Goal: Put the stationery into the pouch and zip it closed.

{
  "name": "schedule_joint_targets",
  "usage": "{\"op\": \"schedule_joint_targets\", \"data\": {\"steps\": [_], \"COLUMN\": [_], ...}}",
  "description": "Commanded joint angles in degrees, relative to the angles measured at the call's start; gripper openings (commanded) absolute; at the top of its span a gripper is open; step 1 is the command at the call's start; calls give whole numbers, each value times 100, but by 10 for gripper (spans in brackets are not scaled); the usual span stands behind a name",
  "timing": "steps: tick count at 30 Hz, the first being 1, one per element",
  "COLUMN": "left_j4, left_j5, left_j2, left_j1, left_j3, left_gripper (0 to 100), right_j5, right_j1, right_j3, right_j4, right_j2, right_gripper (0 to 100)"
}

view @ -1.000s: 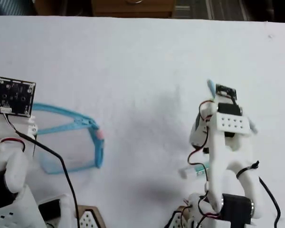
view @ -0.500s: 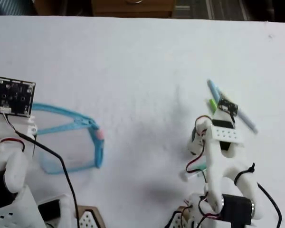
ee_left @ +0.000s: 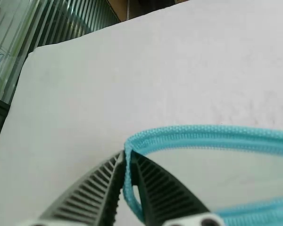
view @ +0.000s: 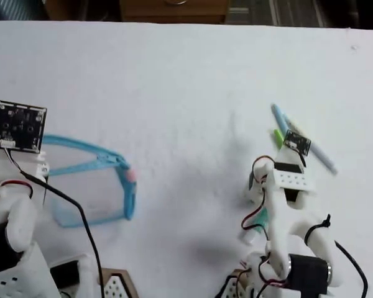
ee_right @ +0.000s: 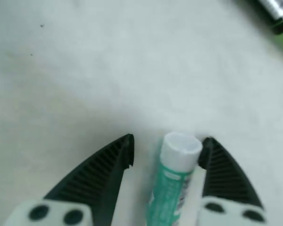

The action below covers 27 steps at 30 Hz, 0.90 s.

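left gripper (ee_left: 128,175): pinches the blue zip edge of the pouch (ee_left: 212,135) | right gripper (ee_right: 166,149): jaws apart, green glue stick (ee_right: 172,188) with white cap between them, touching one

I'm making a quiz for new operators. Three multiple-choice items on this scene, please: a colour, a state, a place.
1. The zip edge of the pouch is: A red; B teal; C black.
2. The left gripper is: A wide open; B half open, empty; C shut on the pouch.
3. The glue stick is: A in the pouch; B under the left gripper; C between the fingers of the right gripper.
Answers: B, the trim is teal; C, its fingers pinch the edge; C, the right wrist view shows it.
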Motion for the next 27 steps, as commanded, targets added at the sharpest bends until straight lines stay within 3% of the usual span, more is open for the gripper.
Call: {"op": "schedule_joint_targets", "data": {"steps": [1,5,15,20,27], "left_j4": [132,132,132,132,149], "left_j5": [44,44,44,44,44], "left_j2": [224,224,224,224,224], "left_j1": [-75,-75,-75,-75,-75], "left_j3": [1380,1380,1380,1380,1336], "left_gripper": [23,23,23,23,23], "right_j5": [316,396,976,1002,1143], "right_j1": [-110,-101,-110,-462,-1033], "right_j3": [9,9,9,9,185], "right_j4": [-215,-259,-224,-224,-242], "right_j2": [-22,-22,-22,-22,-22], "right_gripper": [72,19,167,176,30]}}
